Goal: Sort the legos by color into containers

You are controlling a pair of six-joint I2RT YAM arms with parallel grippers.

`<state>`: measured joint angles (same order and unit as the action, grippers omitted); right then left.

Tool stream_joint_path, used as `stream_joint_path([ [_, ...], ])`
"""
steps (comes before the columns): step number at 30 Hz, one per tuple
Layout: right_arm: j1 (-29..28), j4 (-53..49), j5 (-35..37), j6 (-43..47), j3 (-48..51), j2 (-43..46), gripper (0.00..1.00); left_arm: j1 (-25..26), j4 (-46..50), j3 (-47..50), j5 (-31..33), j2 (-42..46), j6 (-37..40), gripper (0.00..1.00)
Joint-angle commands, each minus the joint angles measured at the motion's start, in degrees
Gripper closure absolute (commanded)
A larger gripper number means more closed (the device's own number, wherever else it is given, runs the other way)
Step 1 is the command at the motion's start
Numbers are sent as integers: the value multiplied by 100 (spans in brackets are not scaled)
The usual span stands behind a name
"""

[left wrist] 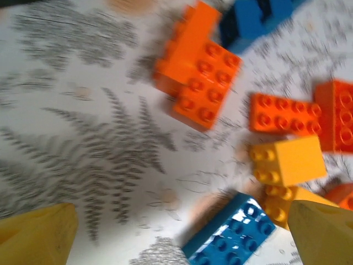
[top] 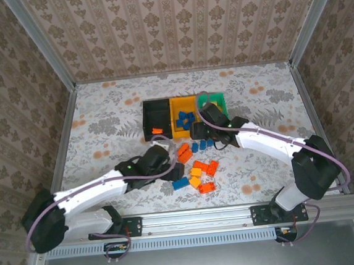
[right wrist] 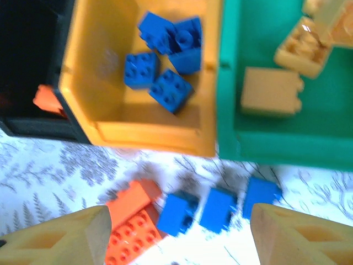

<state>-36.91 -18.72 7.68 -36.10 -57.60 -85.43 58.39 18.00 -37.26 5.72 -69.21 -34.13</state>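
3 bins sit side by side in a row on the flowery surface (top: 101, 120). There is a black bin (top: 156, 109), a yellow bin (top: 186, 135) in the middle and a green bin (top: 214, 97). 1 red brick (top: 157, 130) lies in the black bin. Some blue bricks (top: 185, 118) lie in the yellow bin. The right gripper (top: 197, 131) hangs over the near edge of the yellow bin. In front of the bins, loose bricks (top: 203, 173) lie in a bunch: red, yellow and blue. The left gripper (top: 175, 170) is just beside them, near 1 blue brick (top: 180, 183).
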Motion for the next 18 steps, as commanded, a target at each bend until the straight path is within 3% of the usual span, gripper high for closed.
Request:
stream_joint_path([
  [1, 16, 194, 91, -152, 395, 432, 30, 396, 444, -350, 39, -512, 503, 1],
  [8, 69, 281, 216, -248, 753, 926, 29, 872, 770, -546, 462, -1114, 747, 1],
  [18, 87, 158, 421, -240, 822, 1332, 29, 937, 604, -637, 633, -1753, 911, 7],
])
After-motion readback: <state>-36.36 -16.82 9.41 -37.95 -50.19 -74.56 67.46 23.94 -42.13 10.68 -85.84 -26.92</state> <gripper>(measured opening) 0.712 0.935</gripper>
